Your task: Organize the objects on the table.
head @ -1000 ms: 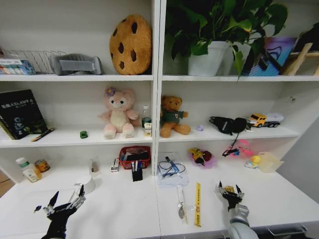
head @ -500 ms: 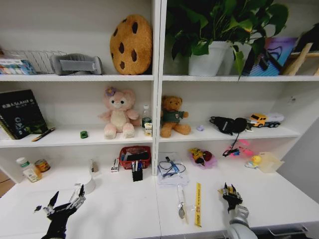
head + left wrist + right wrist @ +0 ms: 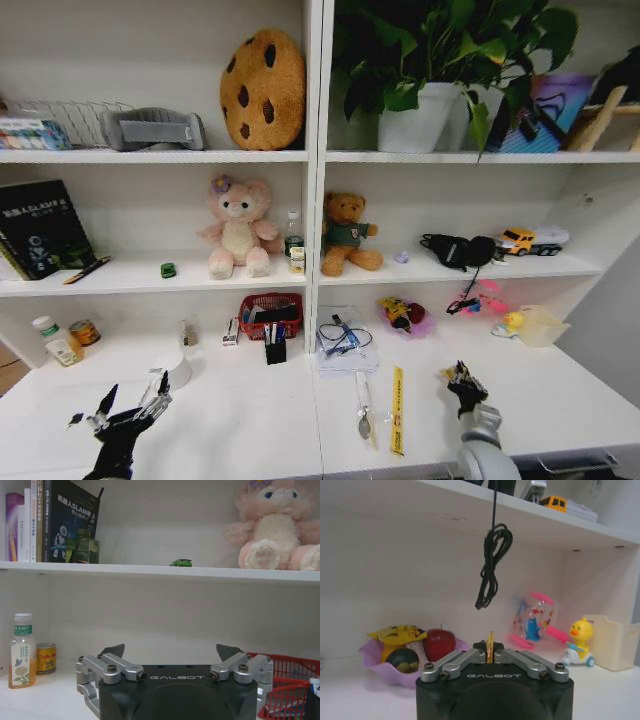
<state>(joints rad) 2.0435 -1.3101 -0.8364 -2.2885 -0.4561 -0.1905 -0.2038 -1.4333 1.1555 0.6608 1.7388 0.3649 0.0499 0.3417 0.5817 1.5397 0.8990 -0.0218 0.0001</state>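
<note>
Left pincer (image 3: 125,402) low over front-left of white counter (image 3: 250,420), fingers spread wide, nothing between them; in left wrist view (image 3: 172,655) facing back wall, small white-capped bottle (image 3: 21,650) of amber drink and yellow can (image 3: 46,657) standing side by side on counter at far left, corner of red basket (image 3: 285,680) on opposite side. Right pincer (image 3: 462,382) above front-right of counter, fingers pressed together on thin yellow sliver (image 3: 490,647) held upright betw. tips; too small to identify. Tiny green toy car (image 3: 168,270) on mid shelf left of pink plush rabbit (image 3: 238,228), also seen from left wrist (image 3: 181,562). Dark pen (image 3: 87,269) on same shelf, lying by black book (image 3: 38,226). Red basket (image 3: 270,312) and black pen holder (image 3: 275,345) at counter's back, centre. Cable coil on clear pouch (image 3: 345,345) just right of shelf divider; yellow strip (image 3: 396,410) and slim pen-like item (image 3: 362,405) lying near front edge, side by side, apart. Purple fruit bowl (image 3: 395,657), pink toy (image 3: 537,620), yellow duck toy (image 3: 579,642) along back right; black cord (image 3: 492,565) hanging from shelf above
</note>
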